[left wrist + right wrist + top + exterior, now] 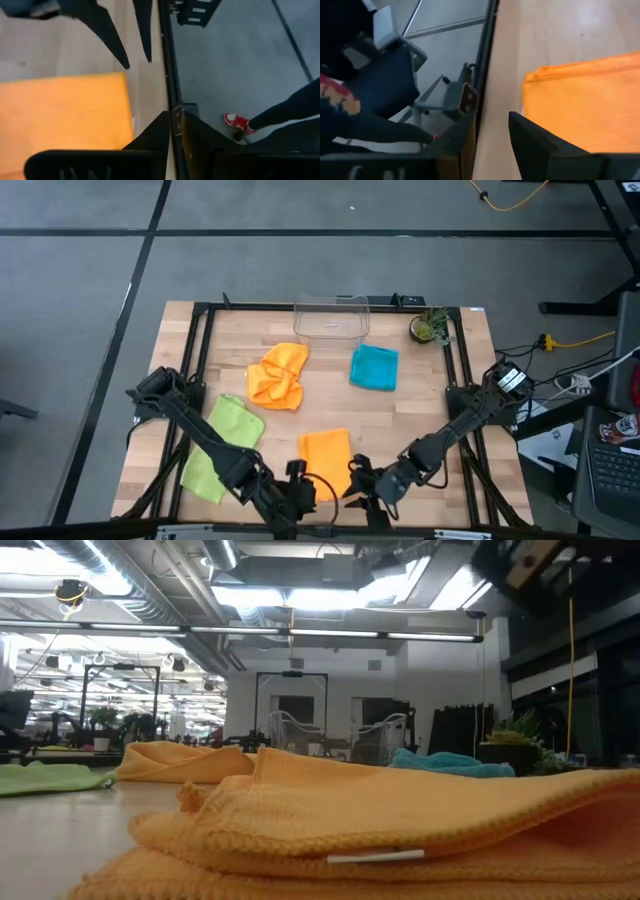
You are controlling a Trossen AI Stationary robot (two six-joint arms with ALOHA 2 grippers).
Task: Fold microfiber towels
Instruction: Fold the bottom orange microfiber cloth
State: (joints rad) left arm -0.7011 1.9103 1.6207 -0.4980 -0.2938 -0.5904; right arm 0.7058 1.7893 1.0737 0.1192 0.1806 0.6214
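An orange towel (326,453) lies folded flat at the table's near edge and fills the low view (400,820). My left gripper (322,490) hovers just off its near edge with a narrow gap between the fingers, as the left wrist view (176,117) shows. My right gripper (358,480) is open beside the towel's near right corner (532,80) and also shows in the left wrist view (136,62). A second orange towel (279,375) lies crumpled mid-table. The teal towel (375,367) lies folded. The lime green towel (224,445) lies spread at the left.
A clear plastic bin (331,317) stands at the far middle and a small potted plant (430,328) at the far right. The black table frame (170,75) runs along the near edge. A person's leg and red shoe (239,123) show on the floor beyond it.
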